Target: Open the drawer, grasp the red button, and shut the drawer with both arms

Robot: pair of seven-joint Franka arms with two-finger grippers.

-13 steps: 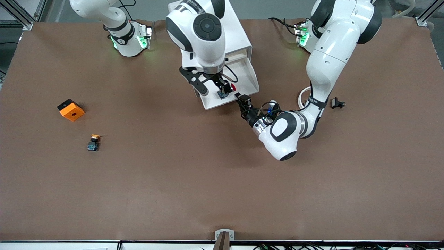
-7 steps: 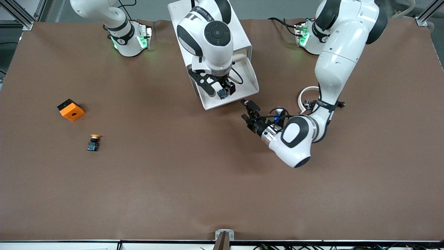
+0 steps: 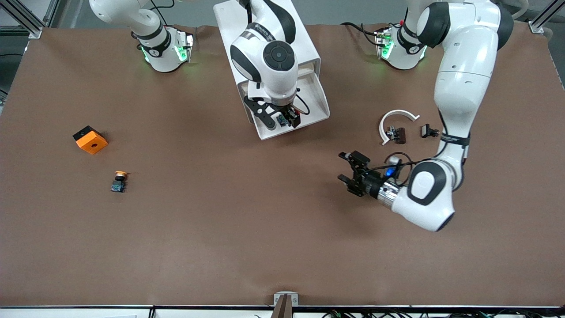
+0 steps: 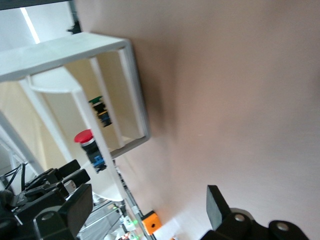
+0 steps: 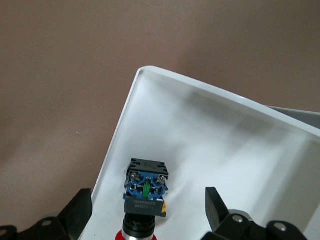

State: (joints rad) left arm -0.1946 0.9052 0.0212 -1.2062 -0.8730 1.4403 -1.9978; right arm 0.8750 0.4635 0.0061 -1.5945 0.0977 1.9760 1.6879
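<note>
Centrally, toward the robots' end of the table (image 3: 220, 229), stands a white drawer cabinet (image 3: 304, 44) with its drawer (image 3: 320, 104) pulled out toward the front camera; all places below are given from this drawer. Button (image 5: 145, 197): red cap, black body, blue base, lying inside the drawer near its front wall, between the spread fingers of the right gripper (image 3: 282, 120), which is lowered into the drawer with its jaws wide apart and not gripping the button. In the left wrist view the same button (image 4: 89, 146) shows inside the drawer, with a second small dark part deeper in. Left gripper (image 3: 351, 170): well above bare table nearer the front camera than the drawer and toward the left arm's end, jaws wide apart, holding nothing. Orange cube (image 3: 90, 139) with a hole: on the table well apart from the drawer, toward the right arm's end. Yellow-capped button (image 3: 119, 181): also toward the right arm's end, nearer the front camera than the cube. White curved piece (image 3: 395, 117) with a small dark part (image 3: 399, 134) beside it: toward the left arm's end of the table from the drawer. Another small black part (image 3: 429, 130): just beside those, still closer to the left arm's end.
</note>
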